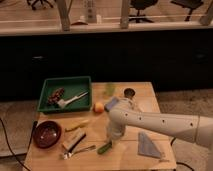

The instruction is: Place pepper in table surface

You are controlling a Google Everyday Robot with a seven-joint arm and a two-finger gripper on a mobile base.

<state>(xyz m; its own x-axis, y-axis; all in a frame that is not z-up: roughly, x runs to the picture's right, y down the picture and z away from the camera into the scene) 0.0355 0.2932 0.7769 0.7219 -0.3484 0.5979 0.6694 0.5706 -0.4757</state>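
The pepper, small, slim and dark green, lies at the front middle of the light wooden table surface. My gripper hangs from the white arm that reaches in from the right. It points down just above and to the right of the pepper's upper end. I cannot tell whether it touches the pepper.
A green tray with a dark item and a white utensil sits back left. Also on the table are a dark red bowl, a yellow piece, a tan block, a metal utensil, an orange fruit, a pale-green object, a dark cup and a grey-blue cloth.
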